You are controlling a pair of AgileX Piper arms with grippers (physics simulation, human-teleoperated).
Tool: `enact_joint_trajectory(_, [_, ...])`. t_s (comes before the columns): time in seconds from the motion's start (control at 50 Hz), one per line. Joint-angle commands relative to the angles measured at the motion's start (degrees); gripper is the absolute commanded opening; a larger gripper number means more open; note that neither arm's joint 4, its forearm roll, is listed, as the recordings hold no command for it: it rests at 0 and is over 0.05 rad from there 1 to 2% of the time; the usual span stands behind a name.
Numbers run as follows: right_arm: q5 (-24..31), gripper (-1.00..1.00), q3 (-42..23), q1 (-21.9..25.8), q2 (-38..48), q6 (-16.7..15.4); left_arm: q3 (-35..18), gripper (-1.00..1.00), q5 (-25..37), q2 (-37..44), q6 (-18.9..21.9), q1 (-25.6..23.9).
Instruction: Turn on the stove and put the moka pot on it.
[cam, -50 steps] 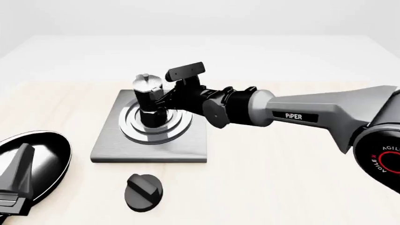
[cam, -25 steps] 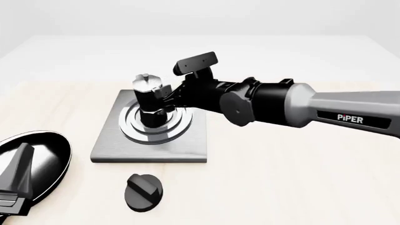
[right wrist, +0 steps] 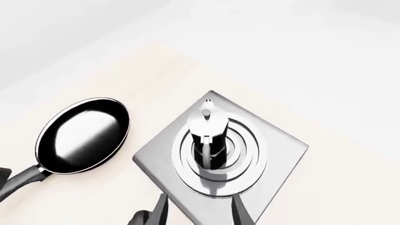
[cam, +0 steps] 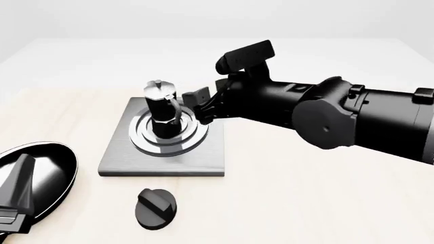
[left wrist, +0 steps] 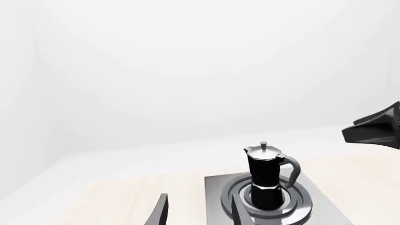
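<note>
Front view shows the pot [cam: 161, 109] sitting on the stove [cam: 162, 147] at middle left, the right gripper [cam: 201, 107] open beside it and drawing back.

moka pot [cam: 160, 113]: black, upright on stove [cam: 164, 147] rings | knob [cam: 155, 208]: near plate's front edge

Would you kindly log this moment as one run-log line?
moka pot: upright on stove | right gripper: open, clear of pot | left gripper: open
</note>
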Motion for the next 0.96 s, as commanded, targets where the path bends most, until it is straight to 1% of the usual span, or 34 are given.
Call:
enact_joint_trajectory(0.02, [2.25,1.0,5.14,0.8,-8.85,-0.86,0.0,1.0,-0.52,-0.01,0.09,0.16])
enact_joint_trajectory(0.14, [2.8,1.0,7.52,-0.19,-12.35,-1.26,0.0,1.0,-0.79,-0.01,0.04,0.19])
enact_joint_trajectory(0.3, [5.43,1.0,10.15,-1.17,-17.58,-1.48,0.0,1.0,-0.92,-0.01,0.14,-0.13])
enact_joint_trajectory(0.38, [7.4,1.0,10.72,-1.6,-20.6,-1.5,0.0,1.0,-0.88,-0.01,0.17,-0.25])
enact_joint_trajectory(0.4, [8.01,1.0,10.55,-2.6,-21.91,-2.13,0.0,1.0,-0.86,-0.01,0.11,-0.21])
enact_joint_trajectory(0.42, [8.04,1.0,10.57,-2.81,-22.48,-1.69,0.0,1.0,-0.86,-0.01,0.09,-0.19])
enact_joint_trajectory(0.44, [9.34,1.0,10.45,-3.05,-23.64,-1.72,0.0,1.0,-0.8,-0.01,0.05,-0.15])
enact_joint_trajectory(0.52, [11.66,1.0,10.4,-3.65,-26.06,-2.25,0.0,1.0,-0.75,-0.01,0.01,-0.14])
enact_joint_trajectory(0.78, [17.87,1.0,12.27,-5.18,-33.58,-1.68,0.0,1.0,-0.67,-0.01,-0.15,-0.29])
enact_joint_trajectory(0.82, [18.22,1.0,12.91,-5.3,-34.94,-1.44,0.0,1.0,-0.69,-0.01,-0.15,-0.31])
enact_joint_trajectory(0.84, [17.73,1.0,13.63,-5.4,-36.52,-0.26,0.0,1.0,-0.68,-0.01,-0.15,-0.31])
enact_joint_trajectory(0.88, [17.42,1.0,14.75,-5.31,-38.33,-0.42,0.0,1.0,-0.66,-0.01,-0.15,-0.37])
enact_joint_trajectory(0.92, [16.74,1.0,16.28,-6.34,-40.3,-0.95,0.0,1.0,-0.7,-0.01,-0.11,-0.46])
enact_joint_trajectory(0.96, [16.5,1.0,17.22,-6.99,-41.81,-0.67,0.0,1.0,-0.7,-0.01,-0.09,-0.49])
